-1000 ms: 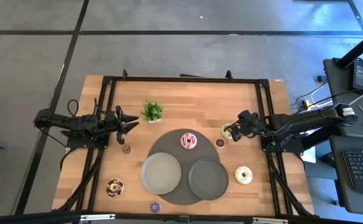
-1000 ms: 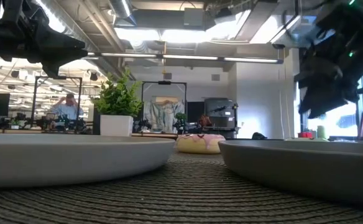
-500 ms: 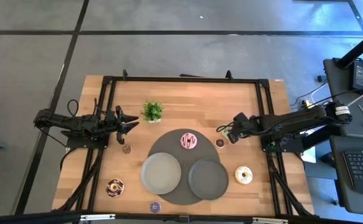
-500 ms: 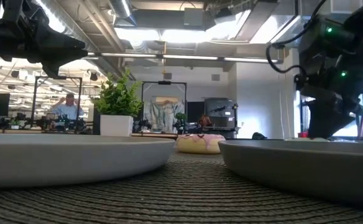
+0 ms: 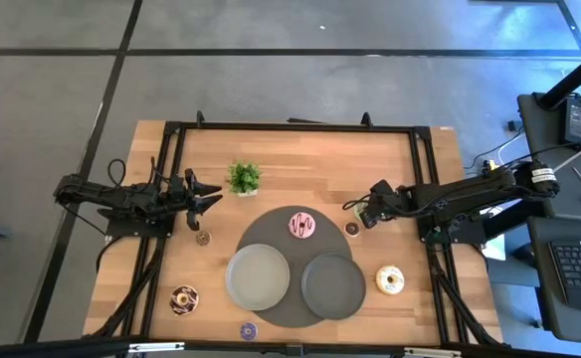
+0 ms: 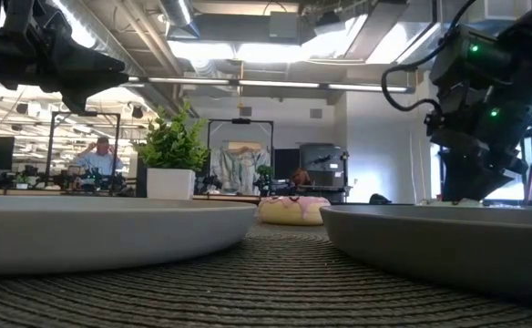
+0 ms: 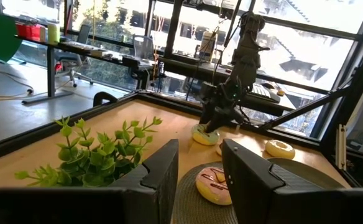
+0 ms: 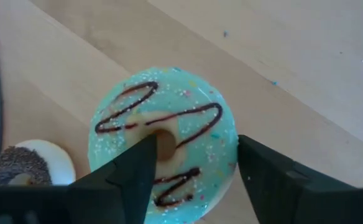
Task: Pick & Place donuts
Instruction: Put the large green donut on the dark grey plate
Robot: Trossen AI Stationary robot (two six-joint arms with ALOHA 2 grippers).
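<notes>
Right gripper [image 8: 191, 171], lowered within the last second, now straddles the green donut [image 8: 163, 149] with fingers half open, already closing; left gripper [image 5: 203, 195] waits, also open.

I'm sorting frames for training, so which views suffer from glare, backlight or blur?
Low view: ceiling lights blow out, the right gripper is a backlit silhouette and the near plate is soft. Left wrist view: bright windows wash out the background behind the plant. Right wrist view: the green donut is evenly lit and sharp.
</notes>
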